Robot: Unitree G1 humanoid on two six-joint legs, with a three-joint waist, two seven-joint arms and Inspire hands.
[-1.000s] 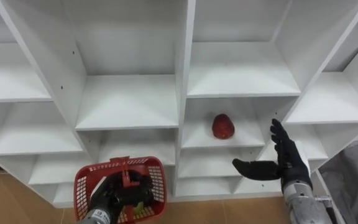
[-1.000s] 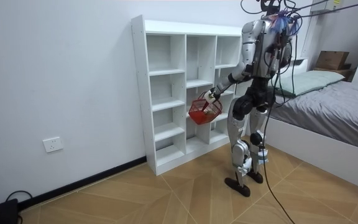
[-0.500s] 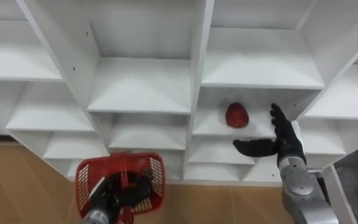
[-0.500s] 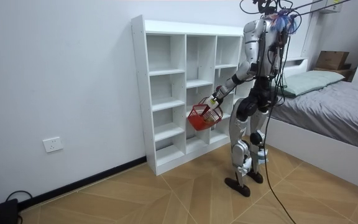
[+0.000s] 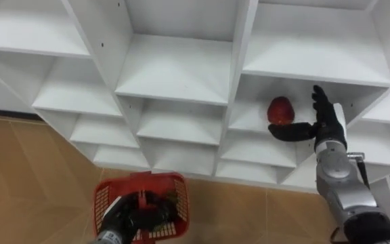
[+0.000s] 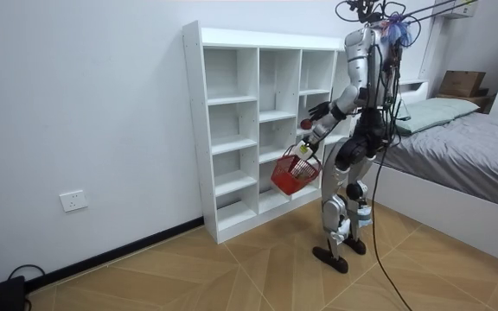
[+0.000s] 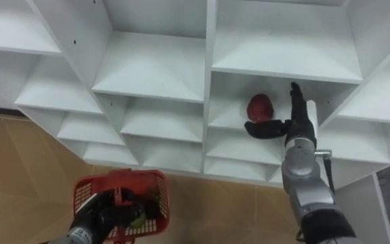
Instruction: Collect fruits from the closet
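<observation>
- My left hand [image 5: 135,218] is curled round the handle of the basket [image 5: 144,177], which hangs low with a green-yellow fruit [image 7: 138,215] inside, just under those fingers; if I lean further into the reach, the basket could swing or tip and spill it
- The basket is well apart from my right hand [image 5: 328,127], down and to the left of it; I'd expect a weak hold to fail while carrying across that gap, dropping the catch onto the floor [image 5: 32,169]
- My right hand is wide open and holds nothing, with its fingers [image 5: 320,102] straight up and its thumb [image 5: 288,131] stuck out sideways
- The red fruit [image 5: 281,110] sits on the shelf [image 5: 246,124] just left of the fingers and just above the thumb; I cannot tell whether the thumb touches it
- The fingers stand beside the fruit, not behind it, so closing now could squeeze it out leftward, away from the palm
- It is round, so a nudge from the thumb might roll it off the shelf's front edge
- Beyond the fingers, the compartment's side wall [image 5: 359,102] is near the back of my hand; sliding deeper could catch it there and knock the aim off
</observation>
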